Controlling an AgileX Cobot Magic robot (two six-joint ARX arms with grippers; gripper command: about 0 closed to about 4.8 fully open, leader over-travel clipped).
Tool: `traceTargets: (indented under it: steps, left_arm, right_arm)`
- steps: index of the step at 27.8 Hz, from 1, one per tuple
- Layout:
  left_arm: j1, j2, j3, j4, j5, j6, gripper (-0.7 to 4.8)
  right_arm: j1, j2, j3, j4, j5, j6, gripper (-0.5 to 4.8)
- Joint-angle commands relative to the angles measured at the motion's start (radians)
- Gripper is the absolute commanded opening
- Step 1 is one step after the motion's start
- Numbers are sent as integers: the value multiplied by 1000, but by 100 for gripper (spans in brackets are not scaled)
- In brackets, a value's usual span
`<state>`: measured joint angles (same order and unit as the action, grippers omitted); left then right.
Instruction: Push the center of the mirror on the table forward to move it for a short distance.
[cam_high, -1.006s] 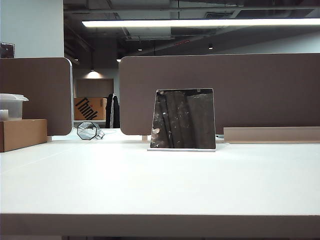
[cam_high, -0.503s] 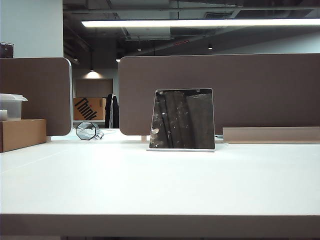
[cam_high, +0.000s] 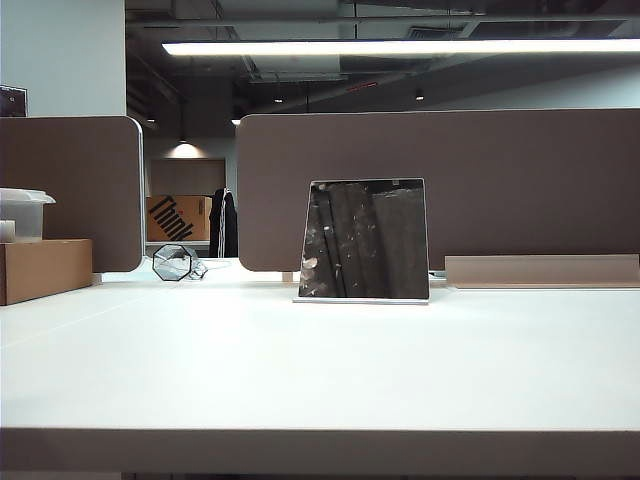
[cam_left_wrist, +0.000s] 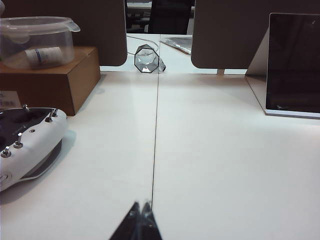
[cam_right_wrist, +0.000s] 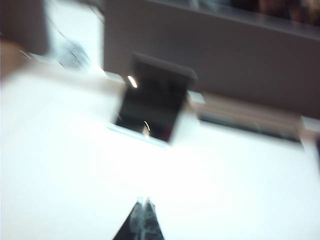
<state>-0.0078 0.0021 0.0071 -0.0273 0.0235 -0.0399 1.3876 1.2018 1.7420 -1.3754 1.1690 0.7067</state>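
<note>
The mirror (cam_high: 365, 240) stands tilted on its thin pale base near the back of the white table (cam_high: 320, 380), in front of a brown partition. It also shows dark and reflective in the left wrist view (cam_left_wrist: 294, 64) and, blurred, in the right wrist view (cam_right_wrist: 155, 97). My left gripper (cam_left_wrist: 140, 206) is shut with nothing in it, low over the table and well short of the mirror. My right gripper (cam_right_wrist: 144, 202) is also shut and empty, facing the mirror from a distance. Neither gripper appears in the exterior view.
A small octagonal glass object (cam_high: 174, 262) sits at the back left. A cardboard box (cam_left_wrist: 50, 80) carries a clear plastic container (cam_left_wrist: 35, 40). A white controller (cam_left_wrist: 25, 140) lies near my left gripper. Brown partitions (cam_high: 500, 180) stand behind the table, with a low ledge (cam_high: 540, 270) at the right.
The exterior view shifts very slightly, with the mirror staying in place. Nothing else visibly moves.
</note>
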Motion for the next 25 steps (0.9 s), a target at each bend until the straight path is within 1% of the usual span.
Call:
traceTargets:
  steps: [1,3,4,6,8,10,13,16,19,22,25]
  left_arm:
    - [1,1,0,5,3,3,-5]
    - [1,1,0,6,4,3,-5]
    - [1,1,0,6,3,3,-5]
    - [1,1,0,6,3,3,-5]
    - [1,1,0,6,3,3,-5]
    - [1,1,0,6,4,3,-5]
    - [1,1,0,6,4,3,-5]
    - [1,1,0,6,3,3,-5]
    - [1,1,0,6,3,3,-5]
    - [1,1,0,6,3,3,-5]
    - [1,1,0,6,3,3,-5]
  right_arm:
    - [-235,23,5,53,-225,-5,-8]
    - [-381,35,5,87,-345,-5,-8]
    - [-437,41,5,106,-389,-10,-8]
    - [-546,48,5,153,-481,-59,-8]
    - [-634,51,5,207,-542,-148,-8]
    - [-701,53,5,270,-570,-253,-8]
    - [-765,52,5,370,-579,-390,-8]
    - [-809,49,5,469,-579,-522,-8]
    - [-830,50,5,565,-614,-641,-8]
    - [-855,59,5,651,-692,-713,-8]
    - [-901,76,4,707,-778,-715,-8]
